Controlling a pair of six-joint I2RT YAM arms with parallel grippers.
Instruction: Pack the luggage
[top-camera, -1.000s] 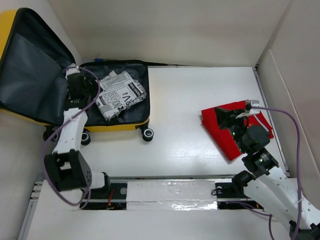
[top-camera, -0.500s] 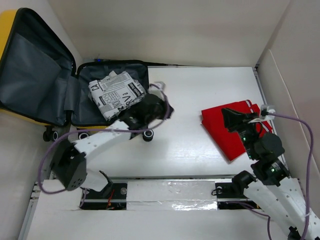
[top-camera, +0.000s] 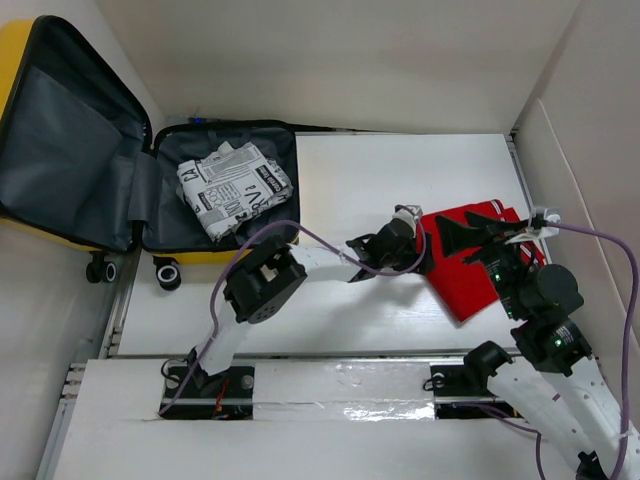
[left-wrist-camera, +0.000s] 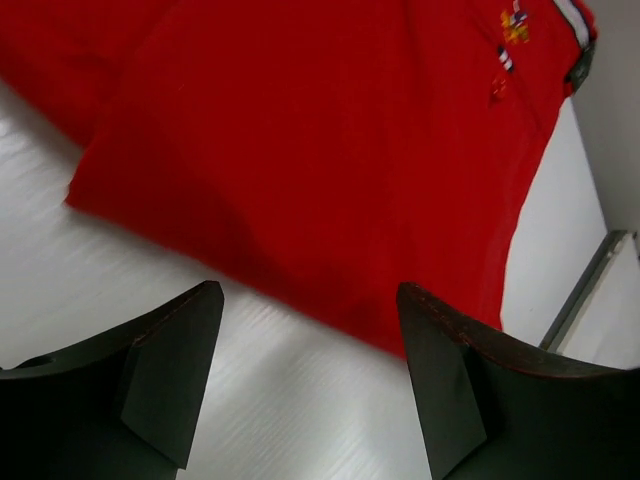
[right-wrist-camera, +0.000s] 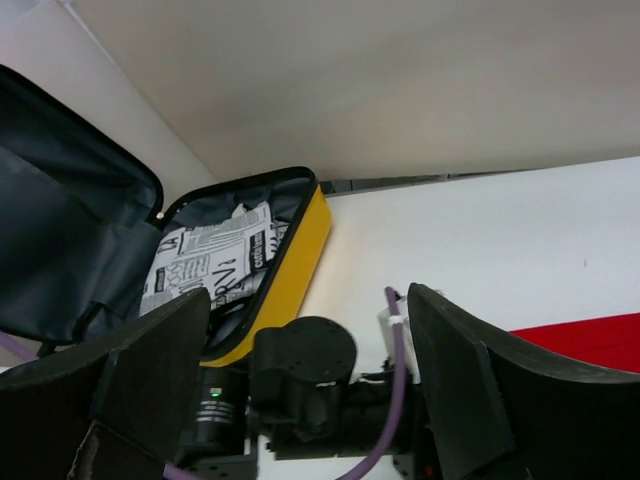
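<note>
White tabletop (top-camera: 400, 170) fills the workspace between pale walls. At its far left corner lies the small yellow hard-shell luggage (top-camera: 70, 140), wide open, its dark grey lined lid tipped back against the wall. A folded newspaper-print cloth (top-camera: 232, 188) lies in its lower half. The left gripper (left-wrist-camera: 308, 300) reaches across to the near left edge of a folded red garment (top-camera: 470, 275), its jaws spread wide and empty. The right gripper (right-wrist-camera: 310, 310) hovers above that garment, also spread wide, holding nothing.
</note>
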